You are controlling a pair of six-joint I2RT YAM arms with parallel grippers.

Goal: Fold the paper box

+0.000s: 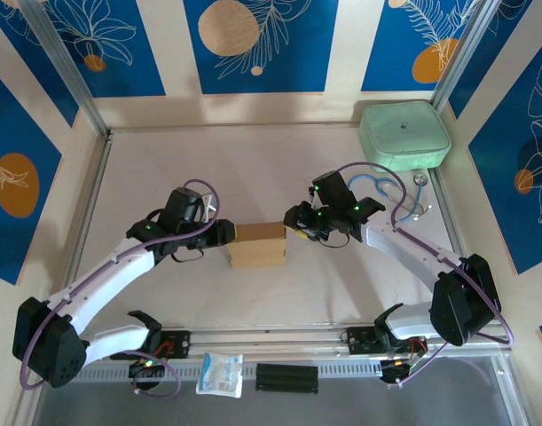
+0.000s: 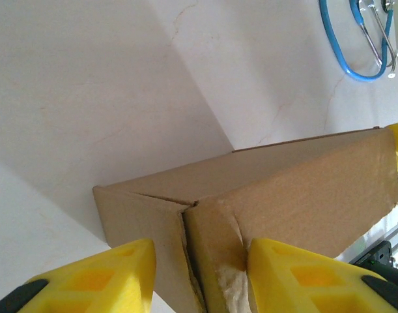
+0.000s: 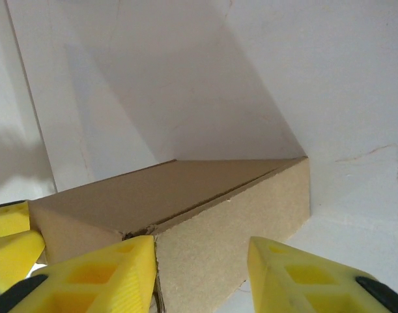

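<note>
Box place: the box [image 1: 258,246] stands upright on the table [image 1: 253,160], at the centre of the top view, between the two grippers.
Box axis: its slightly longer side runs left to right across the top view, one end facing each gripper. In the left wrist view it stretches from bottom centre up to the right edge.
Box shape: folded, shallow, with a torn crease at the left end.
Left gripper [image 1: 226,233]: at the box's left end; cardboard fills the gap between its fingers [image 2: 94,280], but it is not clamped on the box.
Right gripper [image 1: 294,229]: jaws astride the right end, one of the fingers [image 3: 101,277] against the cardboard; whether they pinch it I cannot tell.
Upper right: case [image 1: 404,133], with a stethoscope [image 2: 361,76] below it.
</note>
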